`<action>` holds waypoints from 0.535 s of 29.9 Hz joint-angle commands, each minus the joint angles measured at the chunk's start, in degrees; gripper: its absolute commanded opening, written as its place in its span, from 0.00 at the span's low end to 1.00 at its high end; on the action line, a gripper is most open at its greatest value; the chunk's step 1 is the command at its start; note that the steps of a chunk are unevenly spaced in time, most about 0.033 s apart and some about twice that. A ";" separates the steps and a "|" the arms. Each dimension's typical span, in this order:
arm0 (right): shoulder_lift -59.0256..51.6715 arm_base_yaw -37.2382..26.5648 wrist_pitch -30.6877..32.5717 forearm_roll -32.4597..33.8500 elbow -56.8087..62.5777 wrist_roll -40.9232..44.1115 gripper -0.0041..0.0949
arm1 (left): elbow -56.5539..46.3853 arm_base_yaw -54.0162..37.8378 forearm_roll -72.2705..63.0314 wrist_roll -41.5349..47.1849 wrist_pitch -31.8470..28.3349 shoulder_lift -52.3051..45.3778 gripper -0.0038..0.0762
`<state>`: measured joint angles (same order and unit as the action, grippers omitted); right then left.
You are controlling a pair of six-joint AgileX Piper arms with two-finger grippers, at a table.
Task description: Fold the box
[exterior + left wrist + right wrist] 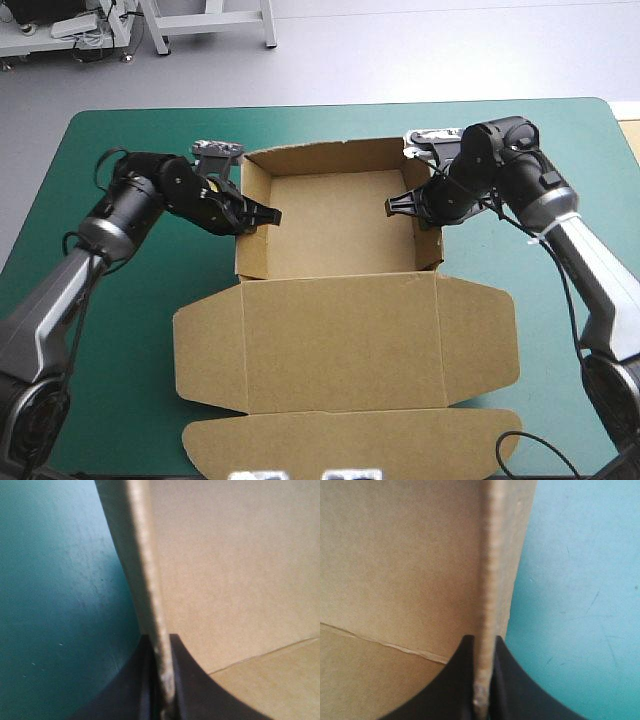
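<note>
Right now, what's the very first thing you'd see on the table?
A big brown box in the middle of the teal-green table, its walls up like a tray and its lid lying flat toward the near edge. The left gripper and right gripper each pinch a side wall, one on either side.

Blurred edge of the box [225,580] wall, seemingly inside the left tool [160,639].

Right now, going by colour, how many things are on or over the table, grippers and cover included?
Brown: 1, the box, an open tray with its lid flat.
Black-fingered: 2, the left gripper and the right gripper, each shut on a side wall of the box.
Teal-green: 1, the table cover.
Total: 4.
</note>
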<state>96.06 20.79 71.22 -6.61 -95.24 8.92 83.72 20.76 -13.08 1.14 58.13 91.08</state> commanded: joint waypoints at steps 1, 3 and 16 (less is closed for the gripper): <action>1.21 0.42 -0.38 -3.77 -1.78 -0.54 0.04 | 1.87 3.57 -1.52 3.93 -2.26 2.11 0.04; 3.41 0.42 -0.13 -3.99 -1.78 -0.13 0.04 | 1.87 4.75 -0.33 5.55 -2.26 4.80 0.04; 12.87 2.34 -4.59 -2.80 -1.78 0.15 0.04 | 1.87 5.37 -0.53 6.99 -5.17 10.32 0.04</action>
<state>110.02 21.19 70.38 -2.44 -95.68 9.55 84.72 24.69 -8.73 8.47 54.67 103.15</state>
